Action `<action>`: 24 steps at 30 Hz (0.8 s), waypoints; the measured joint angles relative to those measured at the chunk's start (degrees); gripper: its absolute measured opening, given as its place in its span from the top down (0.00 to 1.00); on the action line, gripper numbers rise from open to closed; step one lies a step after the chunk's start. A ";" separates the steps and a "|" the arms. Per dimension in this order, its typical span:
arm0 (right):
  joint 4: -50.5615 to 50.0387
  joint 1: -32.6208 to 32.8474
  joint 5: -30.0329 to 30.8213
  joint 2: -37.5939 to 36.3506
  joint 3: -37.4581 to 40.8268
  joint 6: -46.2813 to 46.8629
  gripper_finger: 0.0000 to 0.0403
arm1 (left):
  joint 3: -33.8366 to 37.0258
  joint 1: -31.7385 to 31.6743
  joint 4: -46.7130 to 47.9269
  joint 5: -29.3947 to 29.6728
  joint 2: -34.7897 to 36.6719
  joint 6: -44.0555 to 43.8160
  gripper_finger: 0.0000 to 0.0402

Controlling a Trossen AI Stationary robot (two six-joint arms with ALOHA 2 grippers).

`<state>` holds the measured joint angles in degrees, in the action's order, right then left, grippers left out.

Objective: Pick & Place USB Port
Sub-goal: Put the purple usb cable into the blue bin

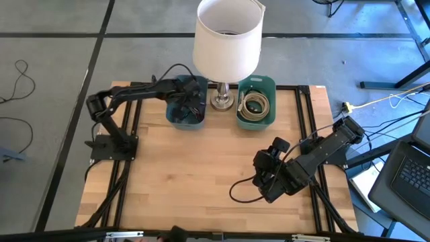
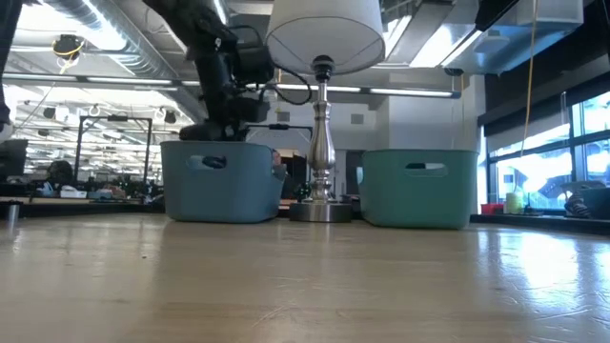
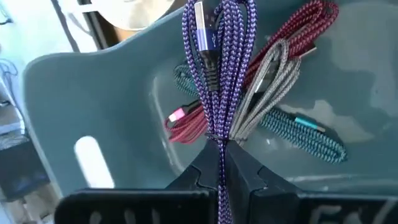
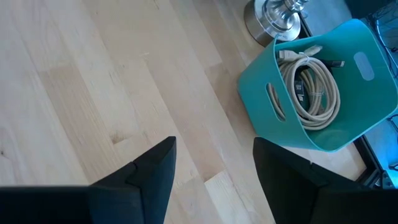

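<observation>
Over the blue bin (image 1: 176, 119), the left tool (image 3: 221, 163) grips a purple cable (image 3: 217, 74); right tool (image 4: 213, 163) rests released.

Wooden table (image 1: 201, 175): blue bin (image 1: 185, 111), lamp (image 1: 224, 99) between, teal bin (image 1: 256, 102) along far edge.

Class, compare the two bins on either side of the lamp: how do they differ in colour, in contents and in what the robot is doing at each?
The blue-grey bin is duller than the teal bin. The blue-grey bin holds several braided cables, purple, red, grey and teal; the teal bin holds one coiled beige cable. The left hand is over the blue-grey bin, shut on the purple cable; no hand is at the teal bin, and the right hand waits open over the table. Both bins have handle slots.
</observation>
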<state>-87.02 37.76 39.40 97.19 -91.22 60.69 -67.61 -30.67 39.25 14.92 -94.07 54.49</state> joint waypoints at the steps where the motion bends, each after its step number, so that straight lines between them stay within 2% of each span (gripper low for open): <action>1: -0.02 0.05 -0.02 0.00 0.00 0.02 0.46 | 0.00 -0.13 -0.15 -0.29 -0.46 -0.40 0.99; 9: 0.00 1.81 0.00 0.00 0.00 0.62 0.46 | 0.00 -2.56 0.99 -1.00 -3.67 -4.25 0.99; 16: 0.18 3.06 0.00 0.00 0.00 0.83 0.46 | 0.00 -3.57 1.46 -2.10 -3.77 -7.11 0.99; 20: 0.24 3.04 0.02 0.00 0.00 0.83 0.46 | 0.00 -3.59 1.50 -3.04 -3.77 -8.31 0.94; 24: 0.24 3.04 0.02 0.00 0.00 0.83 0.46 | 0.00 -3.57 1.50 -1.15 -3.77 -8.31 0.86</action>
<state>-86.78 40.80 39.42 97.19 -91.22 61.52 -67.61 -34.24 40.75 13.77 -97.84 46.17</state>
